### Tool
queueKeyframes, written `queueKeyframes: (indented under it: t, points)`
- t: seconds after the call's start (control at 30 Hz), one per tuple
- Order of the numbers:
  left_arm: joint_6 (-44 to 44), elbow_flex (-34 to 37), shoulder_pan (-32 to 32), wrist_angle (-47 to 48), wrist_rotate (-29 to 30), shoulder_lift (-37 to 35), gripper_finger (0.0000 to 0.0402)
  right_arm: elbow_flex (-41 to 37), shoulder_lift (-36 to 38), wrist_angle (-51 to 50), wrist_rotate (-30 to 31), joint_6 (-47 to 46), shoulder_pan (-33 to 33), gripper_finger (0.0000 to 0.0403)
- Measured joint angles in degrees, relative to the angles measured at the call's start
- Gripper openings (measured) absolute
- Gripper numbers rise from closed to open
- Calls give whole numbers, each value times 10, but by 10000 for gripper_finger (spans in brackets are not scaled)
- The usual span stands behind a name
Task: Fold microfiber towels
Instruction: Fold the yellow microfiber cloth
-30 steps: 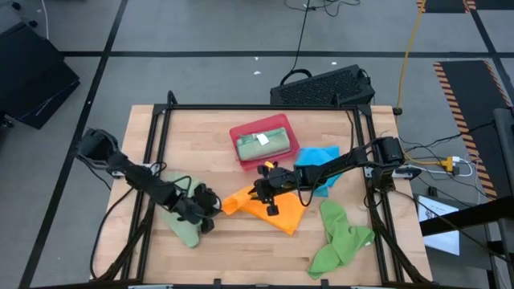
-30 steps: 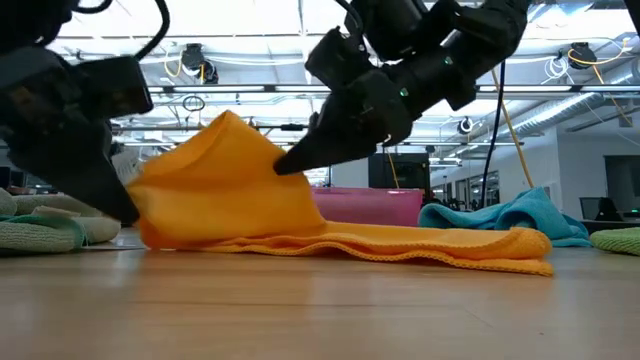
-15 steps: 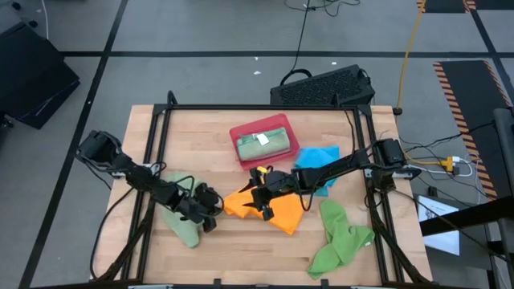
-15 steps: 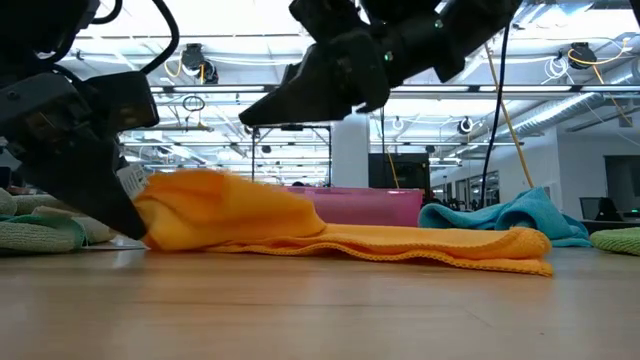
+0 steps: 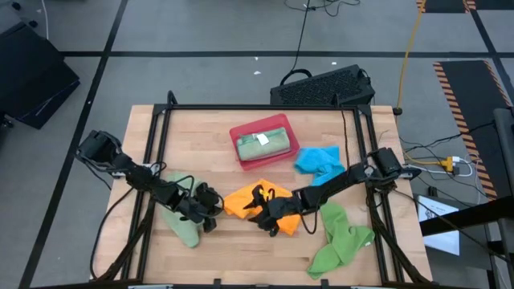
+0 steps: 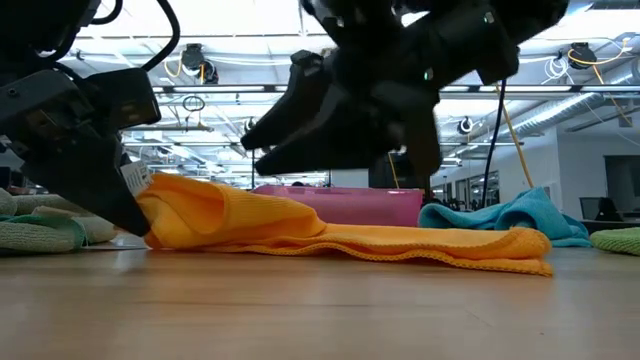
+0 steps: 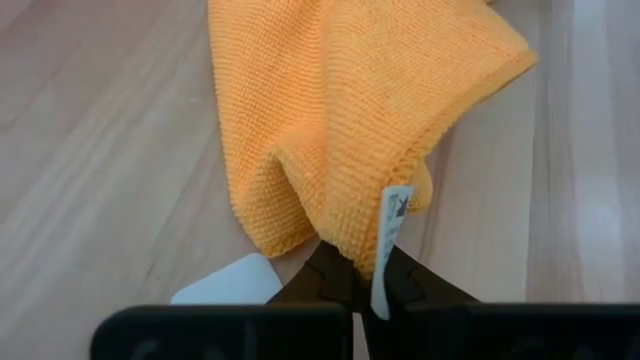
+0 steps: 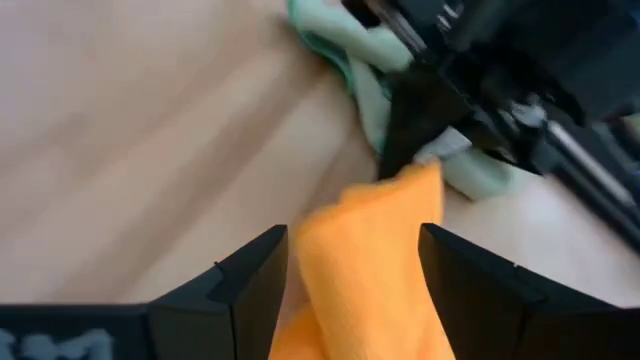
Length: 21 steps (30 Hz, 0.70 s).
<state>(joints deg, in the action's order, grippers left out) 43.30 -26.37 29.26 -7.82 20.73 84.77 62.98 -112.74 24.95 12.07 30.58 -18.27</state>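
Bare wood lay open along the table [image 5: 201, 128] beyond the red tray [image 5: 263, 142]. Nearer, the orange towel [image 5: 241, 199], both arms and the bright green towel [image 5: 341, 239] crowded the middle.

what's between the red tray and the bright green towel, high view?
High view: the bright blue towel lies between the red tray and the bright green towel, with the right arm crossing just below it.

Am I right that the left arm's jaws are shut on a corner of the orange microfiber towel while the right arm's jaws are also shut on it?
Not quite. The left gripper is shut on a corner of the orange microfiber towel, but the right gripper is open, its jaws spread either side of the towel, as the right wrist view shows.
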Motion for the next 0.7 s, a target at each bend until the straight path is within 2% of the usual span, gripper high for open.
queueKeyframes:
  t: [0.13,0.33,0.47,0.7]
  points:
    - [4,0,0,3,1,0,7,0,-26,21,27,45,-13,196]
    - [7,0,0,2,5,0,9,2,-55,44,46,53,-21,159]
    - [5,0,0,2,8,0,11,6,-64,56,89,62,-21,160]
    - [8,0,0,2,9,0,11,9,-64,57,63,77,-16,166]
